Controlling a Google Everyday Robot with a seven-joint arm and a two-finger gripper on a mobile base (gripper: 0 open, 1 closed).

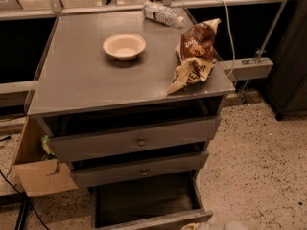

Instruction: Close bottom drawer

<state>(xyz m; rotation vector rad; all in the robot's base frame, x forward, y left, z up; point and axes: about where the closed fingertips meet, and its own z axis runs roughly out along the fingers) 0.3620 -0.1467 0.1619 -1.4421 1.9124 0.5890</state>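
The bottom drawer (144, 200) of the grey cabinet (120, 80) is pulled far out, showing its dark box interior. Its slim front panel (158, 221) runs along the bottom edge of the view, and its knob is out of view. The middle drawer (139, 169) and the top drawer (136, 138) are each pulled out a little, and each has a small round knob. My gripper (216, 225) shows only as a pale shape at the bottom edge, just right of the bottom drawer's front corner.
On the cabinet top are a cream bowl (124, 46), a crumpled snack bag (194, 54) at the right edge and a plastic bottle (162, 13) lying at the back. A cardboard box (38, 174) stands to the cabinet's left. Speckled floor (259, 162) lies to the right.
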